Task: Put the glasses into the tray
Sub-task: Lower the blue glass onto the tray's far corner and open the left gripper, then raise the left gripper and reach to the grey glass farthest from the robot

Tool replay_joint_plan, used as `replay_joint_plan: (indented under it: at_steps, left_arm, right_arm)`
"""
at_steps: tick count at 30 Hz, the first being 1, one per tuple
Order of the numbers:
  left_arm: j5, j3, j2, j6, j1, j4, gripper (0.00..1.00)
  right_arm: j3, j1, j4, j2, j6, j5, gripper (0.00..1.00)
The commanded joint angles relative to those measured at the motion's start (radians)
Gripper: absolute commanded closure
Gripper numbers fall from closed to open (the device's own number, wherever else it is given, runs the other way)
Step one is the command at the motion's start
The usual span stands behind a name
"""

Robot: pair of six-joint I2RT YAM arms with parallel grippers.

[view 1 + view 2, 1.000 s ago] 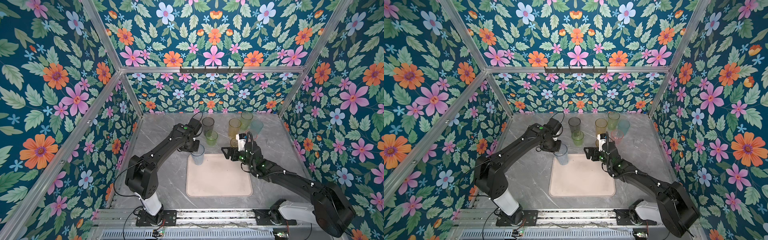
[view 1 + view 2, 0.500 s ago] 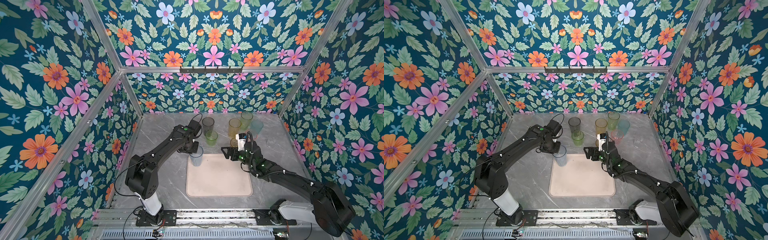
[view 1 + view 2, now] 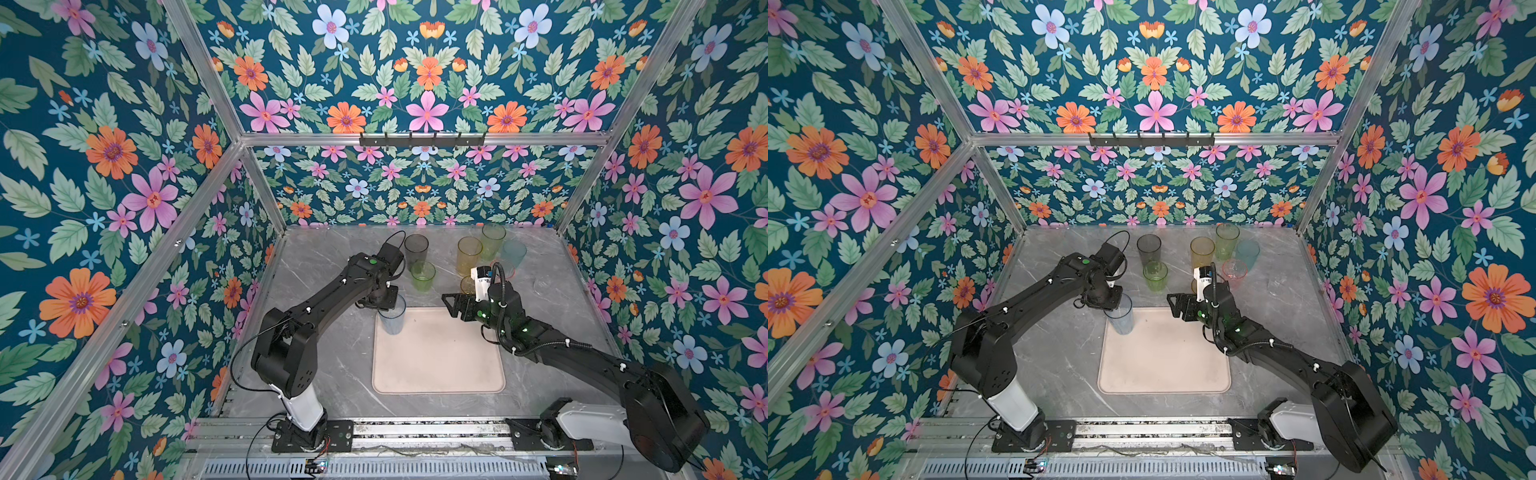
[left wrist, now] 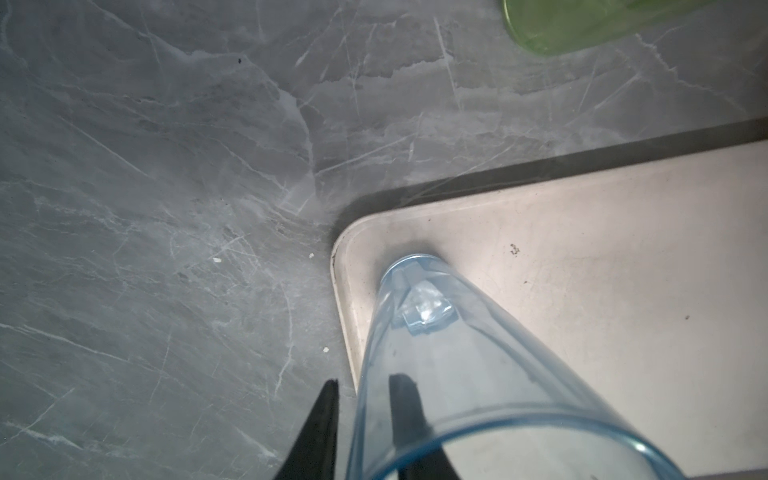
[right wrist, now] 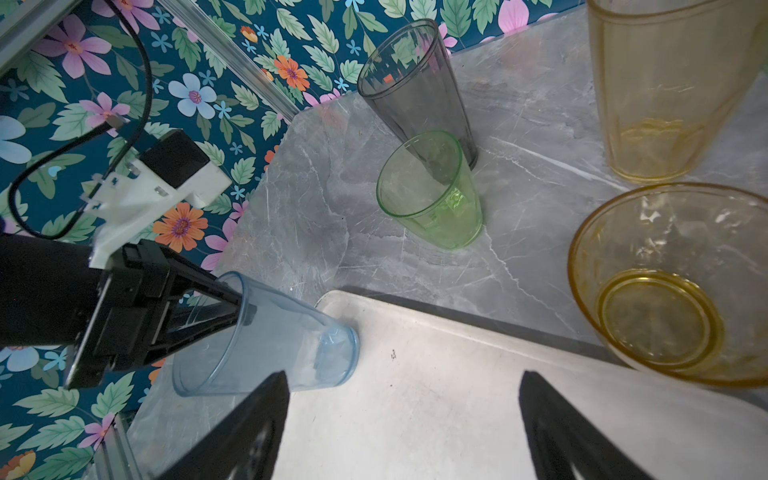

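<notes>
A blue tumbler (image 3: pixel 392 320) (image 3: pixel 1121 318) stands upright in the far left corner of the beige-pink tray (image 3: pixel 440 365) (image 3: pixel 1163 365). My left gripper (image 3: pixel 388 301) (image 4: pixel 365 378) straddles its rim, one finger inside and one outside. Both fingers stand a little off the wall, so it is open. My right gripper (image 3: pixel 451 305) (image 5: pixel 404 374) hovers wide open over the tray's far edge, holding nothing. The blue tumbler (image 5: pixel 266 336) is beside it. Behind the tray stand grey (image 3: pixel 416 249), short green (image 3: pixel 423 276) and tall amber (image 3: pixel 469 253) glasses.
More glasses crowd the back right: a yellow-green one (image 3: pixel 493 241), a teal one (image 3: pixel 513 253), a pink one (image 3: pixel 503 268), and a short amber one (image 5: pixel 673 286) right by my right wrist. A clear glass (image 3: pixel 542 286) stands apart near the right wall. Floral walls enclose three sides.
My left gripper's jaws have parted from the blue tumbler's wall, where they were shut on it before. The tumbler has stayed in the tray corner. The right arm has not moved.
</notes>
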Motion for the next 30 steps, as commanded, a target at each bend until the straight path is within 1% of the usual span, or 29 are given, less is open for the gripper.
replay_joint_plan:
  at_steps: [1,3,7,11,19,24,30]
  left_arm:
    - [-0.010,0.006,-0.003,0.005,-0.003,0.000,0.68]
    - [-0.005,0.008,-0.003,0.006,-0.003,0.000,0.67]
    - [0.019,0.022,-0.003,0.006,-0.003,0.000,0.60]
    - [-0.003,0.046,0.000,0.009,-0.003,-0.020,0.56]
    - [-0.048,0.126,-0.011,0.024,-0.003,-0.063,0.52]
    - [-0.047,0.190,-0.022,0.028,-0.003,-0.083,0.50]
    - [-0.073,0.269,-0.018,0.029,0.000,-0.100,0.43]
  right_arm:
    - [0.007,0.000,-0.007,-0.001,0.002,0.010,0.12]
    - [0.005,0.000,-0.005,-0.003,0.003,0.009,0.12]
    - [-0.001,0.001,-0.002,-0.006,0.005,0.011,0.12]
    - [0.005,0.001,-0.007,-0.002,0.005,0.012,0.12]
    - [0.007,0.001,-0.011,-0.002,0.007,0.018,0.12]
    - [0.004,0.001,-0.009,-0.005,0.009,0.020,0.12]
    - [-0.008,0.001,-0.002,-0.015,0.011,0.023,0.12]
